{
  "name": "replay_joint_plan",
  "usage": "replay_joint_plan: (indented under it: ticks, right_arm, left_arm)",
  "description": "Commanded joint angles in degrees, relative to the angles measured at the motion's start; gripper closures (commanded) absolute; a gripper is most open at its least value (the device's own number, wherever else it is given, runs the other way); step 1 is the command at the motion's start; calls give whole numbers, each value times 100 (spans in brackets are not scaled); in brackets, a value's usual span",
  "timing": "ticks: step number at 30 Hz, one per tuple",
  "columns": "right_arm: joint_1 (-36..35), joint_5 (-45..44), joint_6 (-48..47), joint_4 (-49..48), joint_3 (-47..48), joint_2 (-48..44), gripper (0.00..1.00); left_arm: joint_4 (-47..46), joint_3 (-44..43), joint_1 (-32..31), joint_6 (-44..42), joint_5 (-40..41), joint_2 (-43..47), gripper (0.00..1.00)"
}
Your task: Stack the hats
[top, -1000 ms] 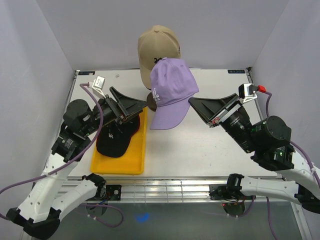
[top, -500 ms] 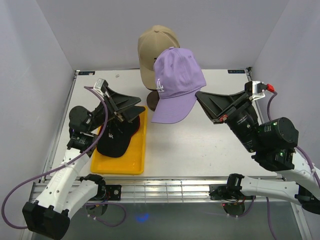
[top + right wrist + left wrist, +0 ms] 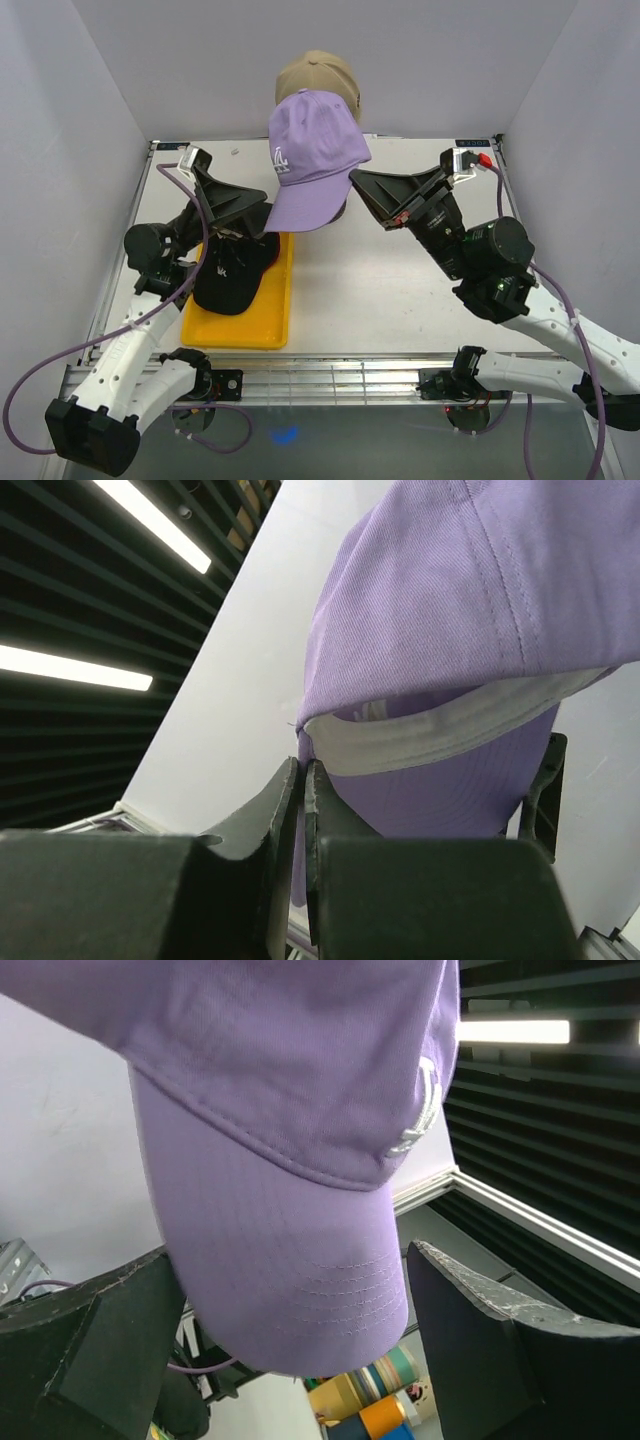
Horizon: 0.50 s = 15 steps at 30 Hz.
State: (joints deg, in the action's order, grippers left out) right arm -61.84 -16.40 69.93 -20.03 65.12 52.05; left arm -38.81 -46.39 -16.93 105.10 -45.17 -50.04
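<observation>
The right gripper [image 3: 354, 178] is clamped on the side edge of the lavender LA cap [image 3: 312, 150] and holds it in the air just beyond the far end of the yellow tray [image 3: 262, 325], brim pointing down toward that tray. The left gripper [image 3: 268, 215] hangs over the tray's far end with its jaws spread wide on either side of the brim; whether they touch it cannot be told. A black cap [image 3: 232, 275] lies in the tray. The tan cap [image 3: 318, 72] sits higher, farther beyond the tray, behind the lavender one.
</observation>
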Motion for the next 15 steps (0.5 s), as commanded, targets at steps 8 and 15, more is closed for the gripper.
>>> replay_joint_plan:
  ticks: [8,15]
  right_arm:
    - [366,858,574,-1328,-114,192,92]
    - [603,937,644,-1310,-359,-64,92]
  left_arm:
    - [-364,-388,40,344,25,144,2]
    - [-566,-555,32,432,122,109,23]
